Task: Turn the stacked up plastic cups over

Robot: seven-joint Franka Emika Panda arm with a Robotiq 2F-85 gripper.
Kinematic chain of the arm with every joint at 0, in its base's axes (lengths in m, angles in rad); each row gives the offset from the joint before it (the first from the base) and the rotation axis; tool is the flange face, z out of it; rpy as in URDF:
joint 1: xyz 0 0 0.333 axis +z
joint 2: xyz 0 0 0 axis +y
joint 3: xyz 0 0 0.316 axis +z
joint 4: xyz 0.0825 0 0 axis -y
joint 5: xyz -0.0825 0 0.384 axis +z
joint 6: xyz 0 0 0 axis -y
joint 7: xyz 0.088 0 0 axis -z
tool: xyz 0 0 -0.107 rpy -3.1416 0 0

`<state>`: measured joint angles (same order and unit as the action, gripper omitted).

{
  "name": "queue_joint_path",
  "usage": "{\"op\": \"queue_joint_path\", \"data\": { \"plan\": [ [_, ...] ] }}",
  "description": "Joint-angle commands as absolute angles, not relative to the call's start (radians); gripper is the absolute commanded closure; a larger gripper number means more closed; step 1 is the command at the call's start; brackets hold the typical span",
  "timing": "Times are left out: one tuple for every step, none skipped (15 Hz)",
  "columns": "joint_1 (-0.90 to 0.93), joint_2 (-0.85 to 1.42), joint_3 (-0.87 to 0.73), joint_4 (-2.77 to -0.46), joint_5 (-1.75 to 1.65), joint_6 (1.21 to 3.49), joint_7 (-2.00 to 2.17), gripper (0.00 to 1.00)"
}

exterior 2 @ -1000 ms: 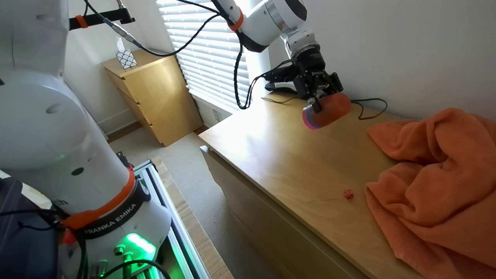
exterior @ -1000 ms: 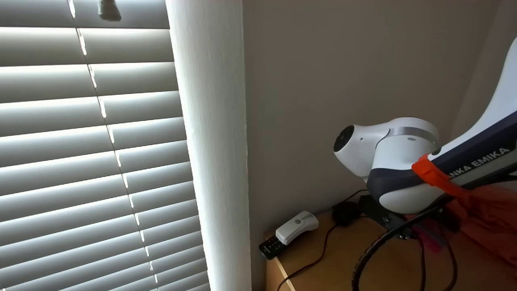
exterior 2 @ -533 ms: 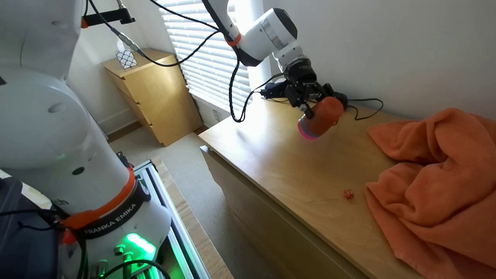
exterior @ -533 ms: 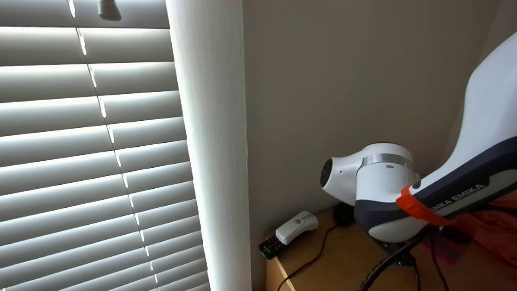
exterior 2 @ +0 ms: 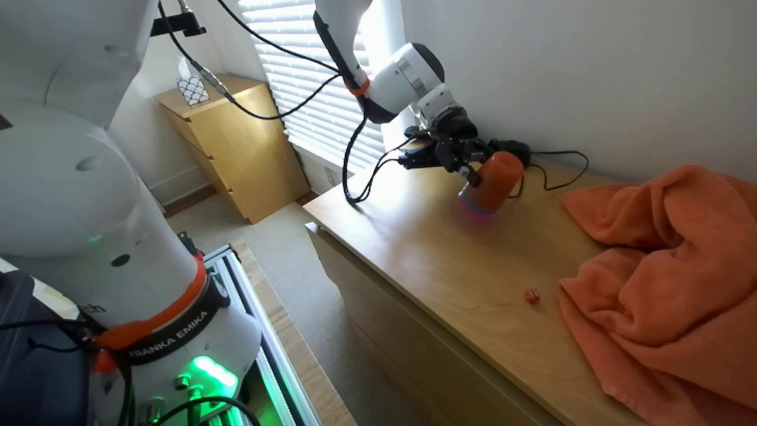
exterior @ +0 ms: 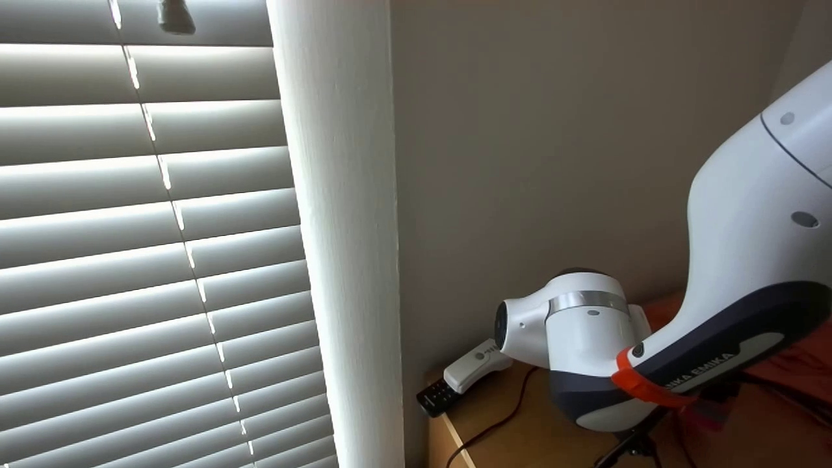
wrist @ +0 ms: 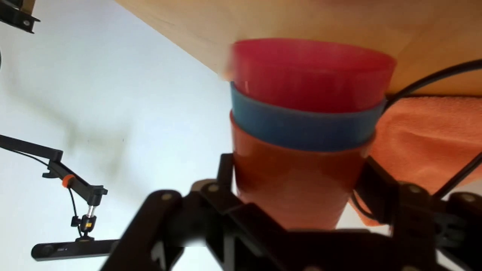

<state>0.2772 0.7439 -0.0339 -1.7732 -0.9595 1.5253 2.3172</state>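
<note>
Nested plastic cups, orange, blue and pink-red, show in the wrist view: the orange cup (wrist: 297, 184), the blue cup (wrist: 305, 128) and the pink-red cup (wrist: 312, 75). My gripper (wrist: 299, 171) is shut round the orange cup, with one finger on each side. In an exterior view the orange cup (exterior 2: 500, 180) is uppermost with its base up, and the pink-red rim (exterior 2: 476, 214) faces down, tilted. The rim is close to the wooden top (exterior 2: 426, 248); I cannot tell if it touches. In an exterior view the arm hides most of the gripper; some pink (exterior: 705, 413) shows.
A crumpled orange cloth (exterior 2: 668, 278) lies on the right of the wooden top. A small red die (exterior 2: 531, 296) lies near the front. A black cable (exterior 2: 571, 152) runs by the wall. A white remote (exterior: 478, 367) and a black remote (exterior: 437, 398) lie by the corner.
The arm has lowered, bringing the held cups down toward the wooden top. The cups have turned from nearly sideways to more upright, base up and rim down. The grip is unchanged.
</note>
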Motion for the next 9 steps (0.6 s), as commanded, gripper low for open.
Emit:
{"op": "queue_joint_path", "data": {
  "plan": [
    [0.282, 0.791, -0.015, -1.733, -0.993, 1.49, 2.369, 0.45],
    [0.284, 0.796, -0.014, -1.727, -0.992, 1.486, 2.384, 0.45],
    [0.284, 0.801, -0.011, -1.722, -0.99, 1.484, 2.393, 0.45],
    [0.286, 0.807, -0.011, -1.716, -0.991, 1.477, 2.408, 0.45],
    [0.288, 0.814, -0.011, -1.71, -0.991, 1.469, 2.419, 0.45],
    [0.289, 0.818, -0.01, -1.704, -0.991, 1.46, 2.428, 0.45],
    [0.293, 0.825, -0.011, -1.697, -0.995, 1.448, 2.439, 0.45],
    [0.297, 0.833, -0.011, -1.691, -1.001, 1.434, 2.444, 0.45],
    [0.302, 0.841, -0.013, -1.685, -1.009, 1.421, 2.453, 0.45]
  ]
}}
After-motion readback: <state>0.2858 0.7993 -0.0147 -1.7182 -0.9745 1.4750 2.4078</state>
